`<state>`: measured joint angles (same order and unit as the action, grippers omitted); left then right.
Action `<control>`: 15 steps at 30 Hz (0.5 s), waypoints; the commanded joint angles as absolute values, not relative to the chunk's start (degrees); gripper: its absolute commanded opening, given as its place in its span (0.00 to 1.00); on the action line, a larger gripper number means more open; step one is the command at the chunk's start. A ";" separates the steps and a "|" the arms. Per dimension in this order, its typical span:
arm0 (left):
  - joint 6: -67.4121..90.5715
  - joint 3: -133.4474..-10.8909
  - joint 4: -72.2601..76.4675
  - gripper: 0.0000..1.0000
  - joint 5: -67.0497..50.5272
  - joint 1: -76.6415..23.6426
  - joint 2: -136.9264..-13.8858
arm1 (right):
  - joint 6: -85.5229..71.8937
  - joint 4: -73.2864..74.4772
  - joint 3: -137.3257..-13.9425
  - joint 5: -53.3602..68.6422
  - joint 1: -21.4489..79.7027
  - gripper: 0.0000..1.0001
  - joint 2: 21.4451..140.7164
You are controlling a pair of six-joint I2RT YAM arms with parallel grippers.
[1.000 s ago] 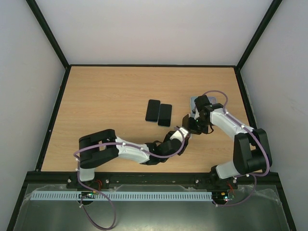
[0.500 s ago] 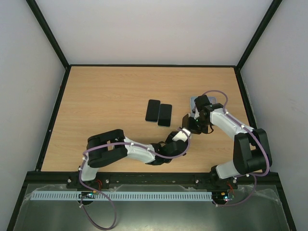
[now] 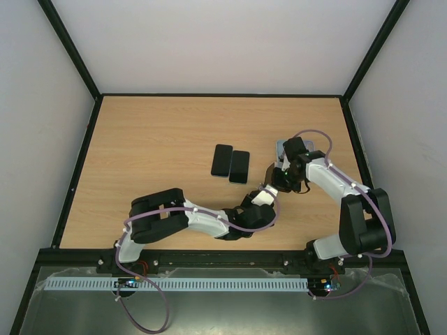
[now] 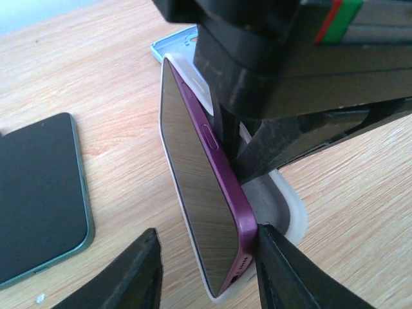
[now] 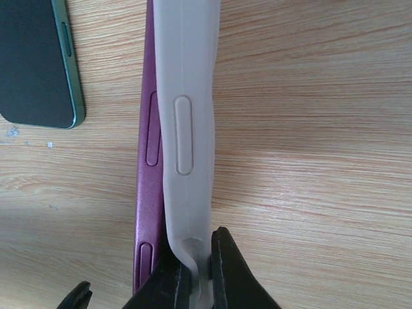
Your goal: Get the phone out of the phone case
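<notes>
Top external view, worktop (image 3: 154, 139), right hand (image 5: 199, 270) clenched on case (image 5: 187, 96) rim, left hand (image 4: 212, 267) parted astride purple phone (image 4: 193, 167) without gripping, phone on edge and partly peeled from case, both just right of two dark phones (image 3: 222, 160).

Soft, even light is falling from overhead, leaving the table (image 3: 154, 146) bright with only faint shadows. In my left wrist view, my fingers (image 4: 138, 277) at 6 o'clock are blurring, and the phone (image 4: 193, 193) screen is catching a dull sheen. In my right wrist view, the pale phone case (image 5: 187, 96) is showing sharp, while shadow is pooling at 7 o'clock.
</notes>
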<state>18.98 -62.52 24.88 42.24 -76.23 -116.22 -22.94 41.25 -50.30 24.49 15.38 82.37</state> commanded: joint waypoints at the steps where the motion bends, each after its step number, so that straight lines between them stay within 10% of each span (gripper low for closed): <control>1: 18.41 -63.33 25.68 0.38 47.77 -74.29 -117.59 | -21.53 44.26 -49.47 26.91 15.49 0.02 79.46; 15: 16.88 -58.29 30.56 0.05 49.01 -74.18 -112.89 | -21.88 43.41 -49.54 27.96 15.45 0.02 78.43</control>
